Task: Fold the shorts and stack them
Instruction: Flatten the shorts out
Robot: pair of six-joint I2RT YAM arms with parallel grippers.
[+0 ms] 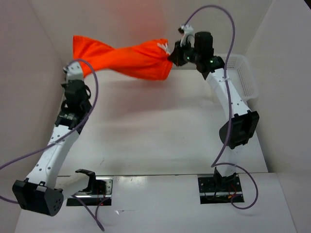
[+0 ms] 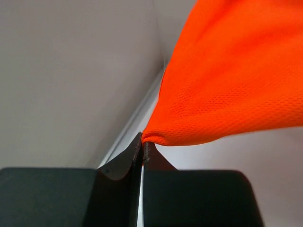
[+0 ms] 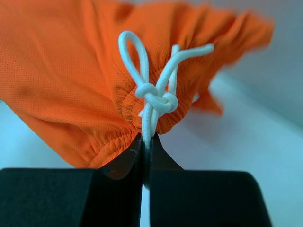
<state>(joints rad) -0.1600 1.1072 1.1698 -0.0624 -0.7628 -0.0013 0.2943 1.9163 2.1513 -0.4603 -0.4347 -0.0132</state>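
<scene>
Orange shorts [image 1: 126, 60] stretched btwn raised arms — left gripper [image 2: 143, 145] pinches a corner, right gripper [image 3: 146, 142] pinches waistband [image 3: 116, 139], prob. drawstring [image 3: 154, 97] too.

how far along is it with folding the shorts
Early. Done: the shorts are lifted off the table, the left hand shut on one edge, the right hand shut at the waistband by the drawstring. In hand: they hang twisted in the air between both. Left: no fold shows yet, and nothing is stacked.
</scene>
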